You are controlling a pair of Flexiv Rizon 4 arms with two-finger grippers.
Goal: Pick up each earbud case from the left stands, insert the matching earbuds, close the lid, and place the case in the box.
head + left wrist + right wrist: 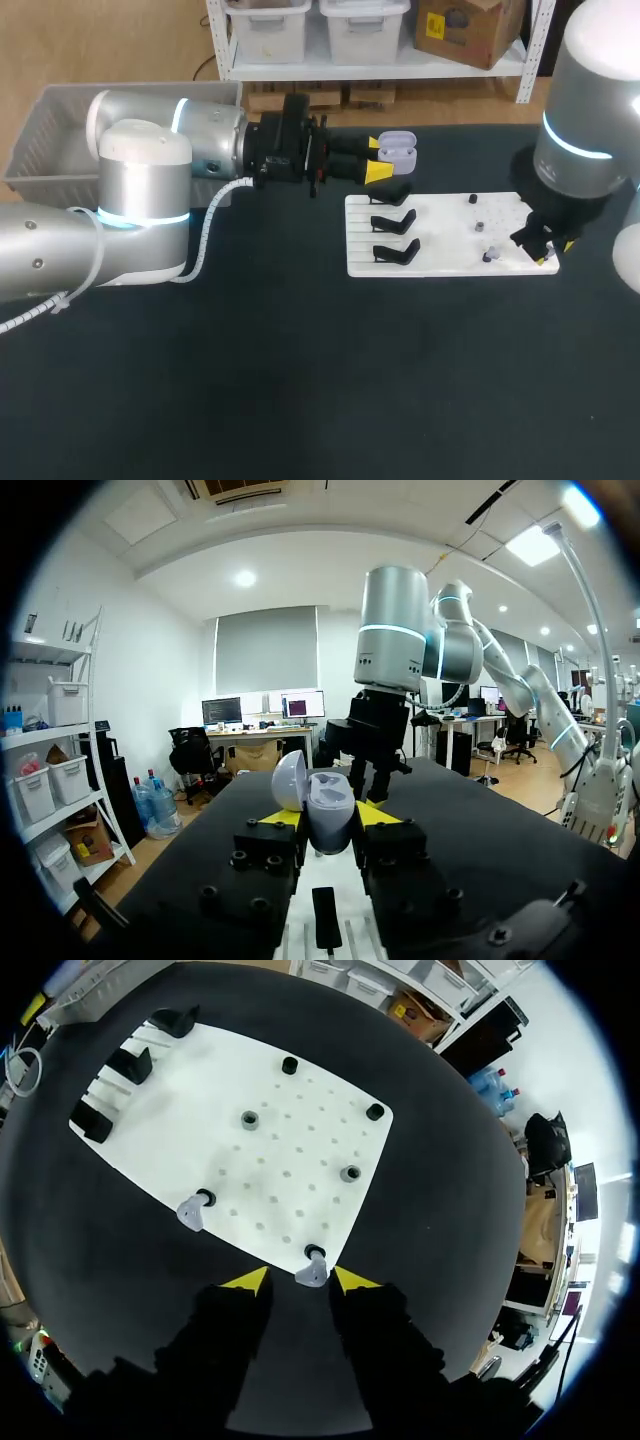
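Observation:
My left gripper hangs above the far left corner of the white board, shut on a pale grey earbud case with its lid open. In the left wrist view the case stands upright between the yellow tips, lid swung to one side. All three black stands on the board are bare. My right gripper is at the board's near right corner, open, its fingers on either side of a grey earbud on a peg. A second earbud sits further along that edge.
A grey bin stands at the back left of the table, behind my left arm. Several small black pegs rise from the board. Dark tabletop surrounds the board in front and to the sides.

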